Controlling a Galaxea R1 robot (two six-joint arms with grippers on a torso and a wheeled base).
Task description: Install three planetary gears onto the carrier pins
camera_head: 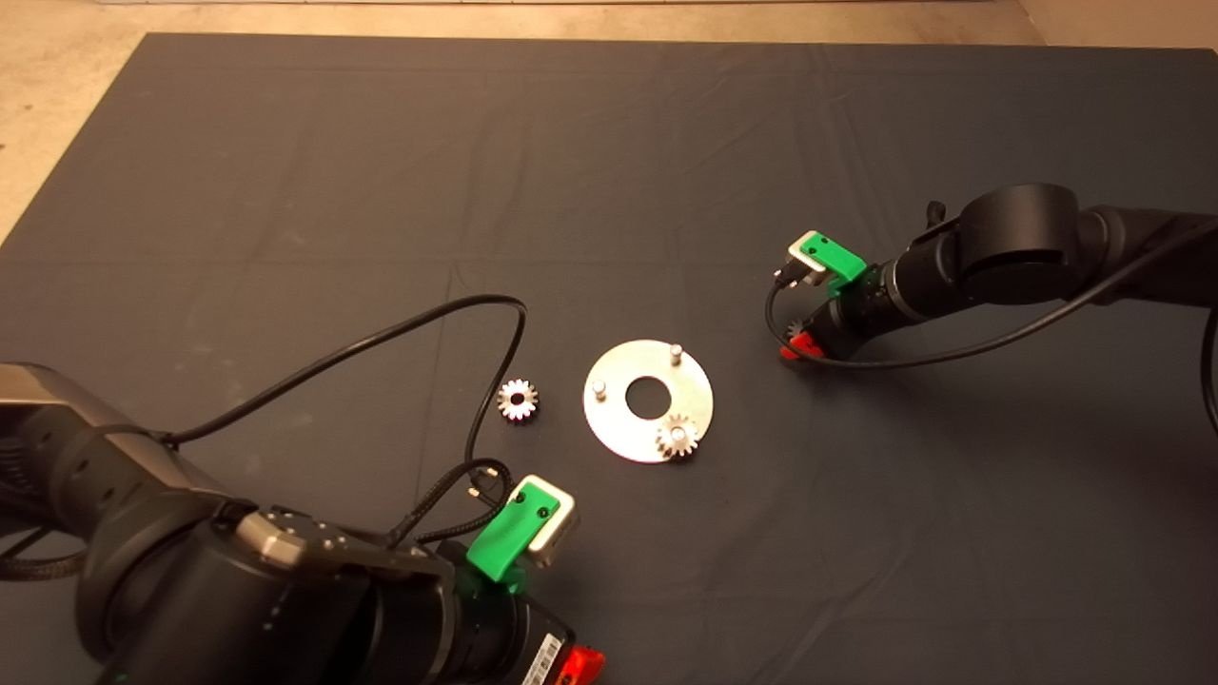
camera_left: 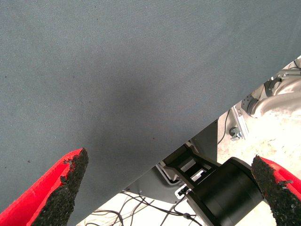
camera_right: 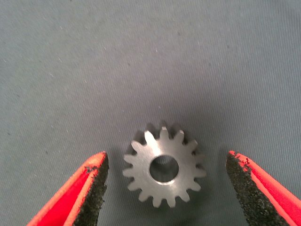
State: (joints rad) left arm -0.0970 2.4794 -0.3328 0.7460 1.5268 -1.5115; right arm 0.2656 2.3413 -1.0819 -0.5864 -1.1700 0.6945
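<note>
Since one gear (camera_head: pixel 677 437) already sits on a pin of the disc (camera_head: pixel 623 423) mid-desk, I'm on gear two (camera_right: pixel 163 168): my right end effector (camera_right: pixel 164 188) straddles it, spread open, toward the right edge. Next: squeeze, lift. Left end effector (camera_left: pixel 169 188) idles open near the front edge.

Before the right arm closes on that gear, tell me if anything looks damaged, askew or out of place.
Nothing stands out. One gear sits on a pin of the disc, two pins stand bare, and a second gear lies flat on the mat. The third gear lies flat between the right gripper's open fingers. The left gripper waits, open.
</note>
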